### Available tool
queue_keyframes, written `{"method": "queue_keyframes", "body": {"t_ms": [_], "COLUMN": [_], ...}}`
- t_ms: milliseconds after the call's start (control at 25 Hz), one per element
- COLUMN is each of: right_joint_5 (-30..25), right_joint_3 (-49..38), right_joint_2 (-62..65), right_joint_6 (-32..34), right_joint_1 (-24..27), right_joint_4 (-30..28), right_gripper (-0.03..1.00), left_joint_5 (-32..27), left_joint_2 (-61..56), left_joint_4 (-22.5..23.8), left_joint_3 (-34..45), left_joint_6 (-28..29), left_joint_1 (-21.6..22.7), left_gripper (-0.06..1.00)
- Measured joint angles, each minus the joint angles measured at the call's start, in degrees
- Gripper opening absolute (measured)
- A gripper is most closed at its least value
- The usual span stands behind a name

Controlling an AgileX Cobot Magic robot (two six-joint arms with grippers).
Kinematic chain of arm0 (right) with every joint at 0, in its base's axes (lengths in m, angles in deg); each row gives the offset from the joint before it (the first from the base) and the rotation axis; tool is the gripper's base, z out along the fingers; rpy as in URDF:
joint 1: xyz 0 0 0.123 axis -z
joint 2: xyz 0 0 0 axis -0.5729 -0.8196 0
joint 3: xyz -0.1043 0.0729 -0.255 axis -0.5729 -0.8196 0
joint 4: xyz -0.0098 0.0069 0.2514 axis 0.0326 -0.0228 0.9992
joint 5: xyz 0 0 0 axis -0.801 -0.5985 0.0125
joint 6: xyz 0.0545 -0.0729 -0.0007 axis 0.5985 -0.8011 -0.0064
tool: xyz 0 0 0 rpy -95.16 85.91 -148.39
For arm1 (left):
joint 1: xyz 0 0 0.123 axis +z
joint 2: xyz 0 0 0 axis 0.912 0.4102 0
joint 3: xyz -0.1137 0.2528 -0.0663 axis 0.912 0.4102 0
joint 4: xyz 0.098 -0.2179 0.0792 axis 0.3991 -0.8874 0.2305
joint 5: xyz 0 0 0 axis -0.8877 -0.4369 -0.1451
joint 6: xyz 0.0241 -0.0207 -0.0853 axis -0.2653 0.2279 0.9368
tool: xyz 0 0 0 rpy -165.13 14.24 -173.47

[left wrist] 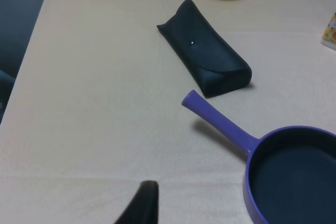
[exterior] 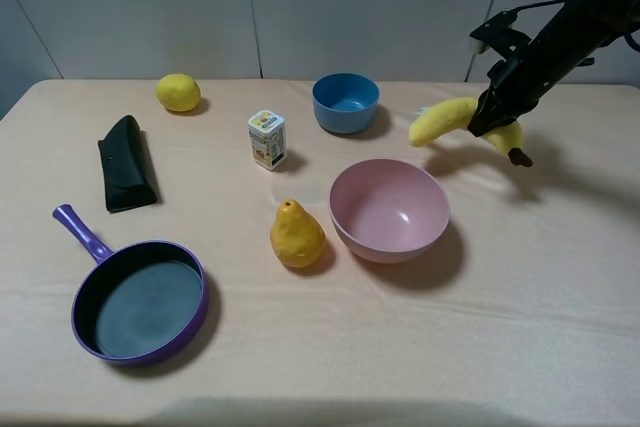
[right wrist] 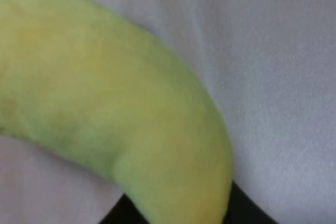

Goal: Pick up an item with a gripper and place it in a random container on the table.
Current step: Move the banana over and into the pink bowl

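Pressed close to our right wrist camera, the banana (right wrist: 131,103) is pinched in our right gripper (exterior: 492,117). It hangs in the air above the table (exterior: 520,327), just behind the pink bowl (exterior: 385,215) and to its right, dark stem drooping. Our left gripper (left wrist: 143,205) shows only one dark finger, so we cannot tell whether it is spread or closed.

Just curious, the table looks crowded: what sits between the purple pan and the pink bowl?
A yellow pear, upright on the cloth, shown in the exterior high view.
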Motion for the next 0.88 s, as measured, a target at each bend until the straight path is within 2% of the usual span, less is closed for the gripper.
{"method": "queue_keyframes", "body": {"t_ms": [280,880], "right_joint_5": [-5.69,-19.53], "right_joint_3": [0.0,0.06], "right_joint_2": [2.65,7.21], "right_joint_6": [4.38,19.86], "right_joint_1": [0.0,-0.53], "right_joint_4": [-0.29,-0.87], "right_gripper": [0.1,0.1], "left_joint_5": [0.0,0.0], "left_joint_2": [0.0,0.0], "left_joint_4": [0.0,0.0], "left_joint_3": [0.0,0.0], "left_joint_6": [0.0,0.0], "left_joint_1": [0.0,0.0], "left_gripper": [0.97,0.97]}}
